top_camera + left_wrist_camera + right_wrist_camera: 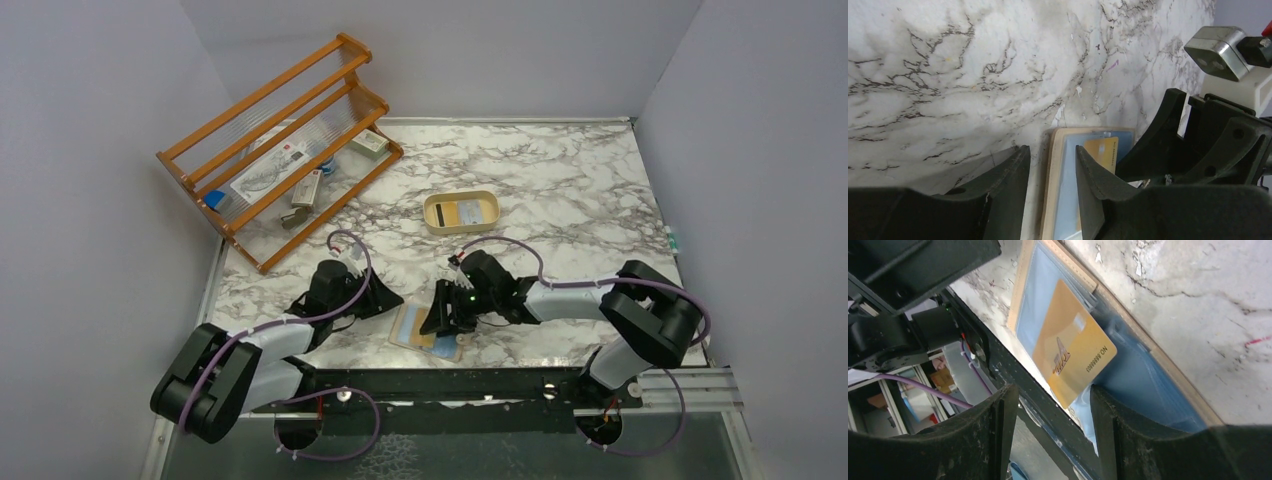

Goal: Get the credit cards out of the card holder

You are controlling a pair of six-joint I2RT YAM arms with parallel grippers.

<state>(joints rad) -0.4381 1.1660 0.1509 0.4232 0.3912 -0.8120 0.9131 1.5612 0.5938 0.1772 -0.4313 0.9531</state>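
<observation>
- The card holder (412, 326) lies open on the tabletop (560, 180), near the front edge, with its light blue inside up.
- In the cream tray (461, 196), at 12 o'clock from the holder, I see a yellowish card (452, 212) and a pale card (476, 211). They are small in this view, but I judge that two cards are already out.
- One yellow-orange card (1075, 347) is left. It is about half out of its pocket and it points toward 5 o'clock in the right wrist view.
- The right tool (1053, 390) is open and holds nothing. Its two fingers stand at 9 and 3 o'clock of the card's free end, so the card is between them but not pinched.
- The left tool (1050, 150) is open too and grips nothing. It stands across the holder's edge — one finger over the marble, one over the blue inside. I cannot tell whether it presses the holder down.
- What is left, as I judge — to close on this card, pull it free and bring it to the tray.
</observation>
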